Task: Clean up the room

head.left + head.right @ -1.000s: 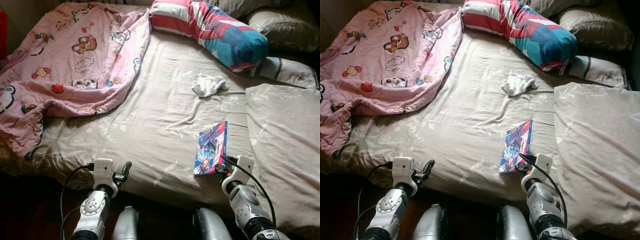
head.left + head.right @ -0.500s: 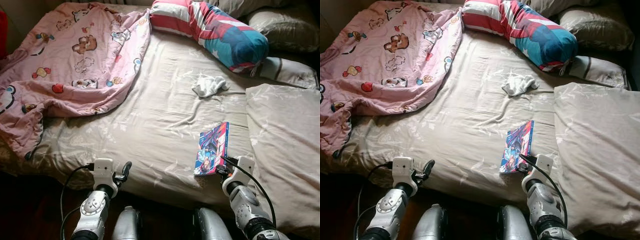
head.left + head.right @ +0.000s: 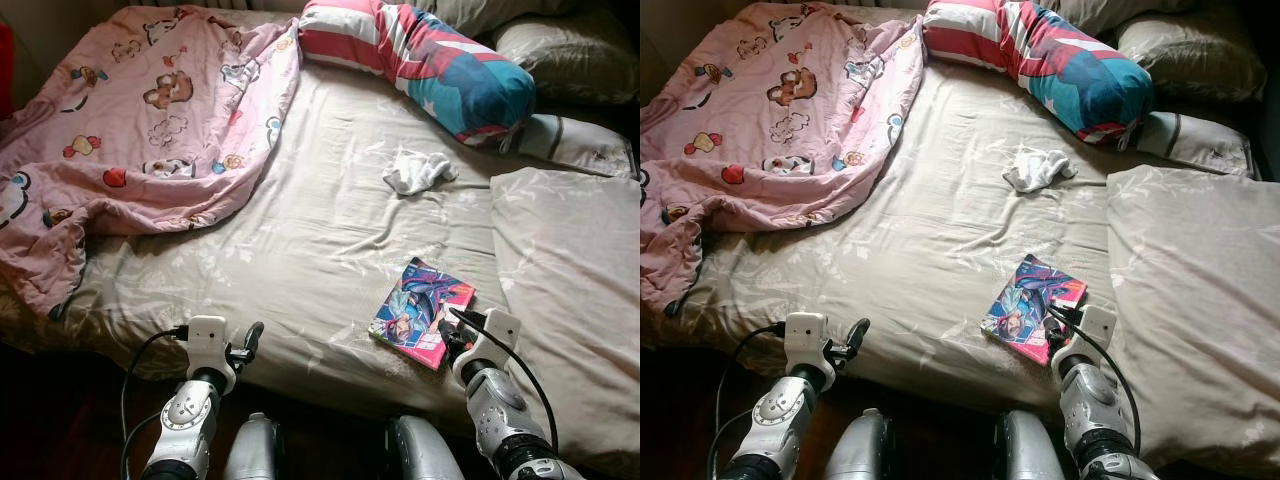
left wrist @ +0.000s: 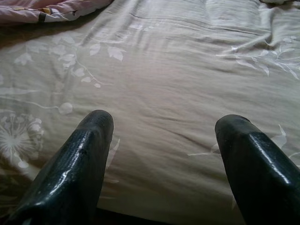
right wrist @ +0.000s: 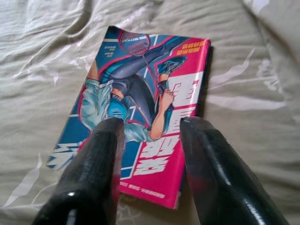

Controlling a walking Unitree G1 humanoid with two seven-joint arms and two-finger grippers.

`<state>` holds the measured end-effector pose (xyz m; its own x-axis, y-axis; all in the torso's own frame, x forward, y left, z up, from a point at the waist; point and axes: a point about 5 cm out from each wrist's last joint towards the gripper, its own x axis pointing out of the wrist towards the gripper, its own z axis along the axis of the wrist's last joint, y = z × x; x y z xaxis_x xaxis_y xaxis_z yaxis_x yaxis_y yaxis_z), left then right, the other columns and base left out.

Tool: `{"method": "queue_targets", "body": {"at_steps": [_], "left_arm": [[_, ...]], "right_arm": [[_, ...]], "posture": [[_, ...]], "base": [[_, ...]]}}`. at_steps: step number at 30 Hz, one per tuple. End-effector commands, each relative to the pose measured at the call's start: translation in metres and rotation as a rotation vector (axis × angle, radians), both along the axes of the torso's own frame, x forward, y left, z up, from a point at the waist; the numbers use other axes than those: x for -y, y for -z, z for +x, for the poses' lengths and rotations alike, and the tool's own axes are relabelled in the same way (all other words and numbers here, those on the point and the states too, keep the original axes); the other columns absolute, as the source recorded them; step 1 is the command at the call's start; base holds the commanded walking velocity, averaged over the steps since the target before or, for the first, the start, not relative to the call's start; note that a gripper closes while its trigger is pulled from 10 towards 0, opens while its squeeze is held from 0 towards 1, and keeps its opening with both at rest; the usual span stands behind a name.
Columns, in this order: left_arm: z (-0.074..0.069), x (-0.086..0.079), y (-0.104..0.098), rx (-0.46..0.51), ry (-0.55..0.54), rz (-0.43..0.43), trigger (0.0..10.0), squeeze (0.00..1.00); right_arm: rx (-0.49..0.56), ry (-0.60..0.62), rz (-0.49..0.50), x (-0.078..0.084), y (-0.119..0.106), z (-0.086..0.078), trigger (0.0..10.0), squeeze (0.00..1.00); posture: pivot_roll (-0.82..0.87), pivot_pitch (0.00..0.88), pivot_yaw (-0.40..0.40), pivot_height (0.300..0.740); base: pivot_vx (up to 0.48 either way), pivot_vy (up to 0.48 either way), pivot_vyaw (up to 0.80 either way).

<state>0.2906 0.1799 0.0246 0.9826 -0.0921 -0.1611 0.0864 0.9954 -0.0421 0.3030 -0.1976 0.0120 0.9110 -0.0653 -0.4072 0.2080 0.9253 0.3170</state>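
Where the pink quilt (image 3: 150, 120) ends, left gripper (image 4: 161, 136) hovers over bare sheet (image 3: 300, 230), jaws wide apart, empty; book (image 5: 140, 112) lies flat just ahead of right gripper (image 5: 152, 140), jaws parted above its near edge, not clamped; pillow (image 3: 570, 290) beside.

A book (image 3: 421, 312) lies flat on the bed (image 3: 300, 240) near its front edge, left of a pillow (image 3: 570, 300). A cloth (image 3: 418, 170) lies behind it, a blanket (image 3: 140, 130) far left, a bolster (image 3: 420, 60) at the back.
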Motion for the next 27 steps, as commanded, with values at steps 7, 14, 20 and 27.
{"method": "queue_targets", "body": {"at_steps": [7,14,20,27], "left_arm": [[-0.005,-0.002,0.007,-0.033,0.004,0.015,10.0,0.00],[-0.006,-0.002,0.007,-0.036,0.007,0.015,10.0,0.00],[-0.006,-0.002,0.008,-0.037,0.007,0.014,10.0,0.00],[-0.008,-0.002,0.009,-0.039,0.008,0.014,10.0,0.00]], "right_arm": [[0.021,0.006,-0.108,0.007,-0.004,0.000,10.0,0.39],[0.038,-0.142,-0.237,-0.012,0.001,-0.004,10.0,0.00],[0.049,-0.170,-0.283,-0.016,0.000,-0.003,10.0,0.00],[0.062,-0.170,-0.295,-0.017,0.000,-0.005,10.0,0.00]], "posture": [[0.00,0.202,0.058,0.642],[0.00,0.207,0.059,0.642],[0.00,0.209,0.057,0.618],[0.00,0.213,0.057,0.608]], "base": [[0.000,0.000,0.00],[0.000,0.000,0.00],[0.000,0.000,0.00],[0.000,0.000,0.00]]}}
